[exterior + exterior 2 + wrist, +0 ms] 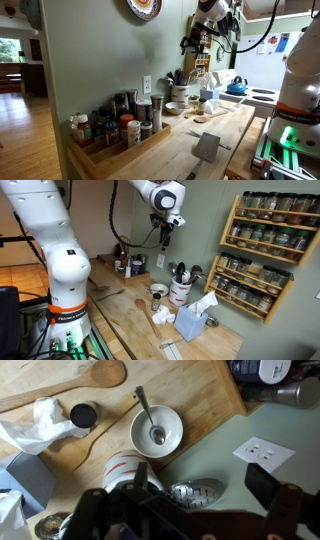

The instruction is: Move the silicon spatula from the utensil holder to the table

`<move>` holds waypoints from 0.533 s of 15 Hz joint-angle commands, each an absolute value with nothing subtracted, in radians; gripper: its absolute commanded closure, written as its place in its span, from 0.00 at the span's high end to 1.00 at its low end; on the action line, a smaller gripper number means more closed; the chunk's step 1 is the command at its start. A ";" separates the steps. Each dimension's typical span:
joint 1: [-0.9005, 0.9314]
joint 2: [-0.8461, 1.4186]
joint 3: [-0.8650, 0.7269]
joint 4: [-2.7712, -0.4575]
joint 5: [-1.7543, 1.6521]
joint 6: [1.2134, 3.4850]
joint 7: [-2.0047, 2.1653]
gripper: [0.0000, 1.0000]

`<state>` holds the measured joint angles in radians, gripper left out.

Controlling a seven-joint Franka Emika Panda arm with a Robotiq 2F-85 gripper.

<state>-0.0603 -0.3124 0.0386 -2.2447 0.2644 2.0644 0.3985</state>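
Note:
The utensil holder [122, 465] is a pale crock with orange stripes; it stands on the table [200, 400] against the green wall. It also shows in both exterior views [178, 91] [180, 289], with dark utensil handles sticking out of its top. A metal slotted head [195, 492] leans out of it. I cannot single out the silicon spatula among the utensils. My gripper [200, 482] hangs well above the holder with its fingers spread open and nothing between them; it also shows in both exterior views [203, 38] [163, 232].
A white bowl with a spoon [157, 430], a wooden spoon [90, 378] and a small glass jar with a black lid [83, 415] lie by the holder. A blue tissue box [190, 323], spice racks [265, 245] [110, 135], a flat grey piece [208, 147] and a wall outlet [265, 453] are around.

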 commanded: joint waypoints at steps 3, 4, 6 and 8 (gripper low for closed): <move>-0.084 -0.140 0.013 -2.134 0.220 2.119 0.453 1.00; -0.086 -0.121 0.007 -2.122 0.210 2.121 0.463 1.00; -0.089 -0.091 -0.006 -2.108 0.198 2.131 0.481 1.00; -0.093 -0.068 -0.017 -2.104 0.172 2.149 0.521 1.00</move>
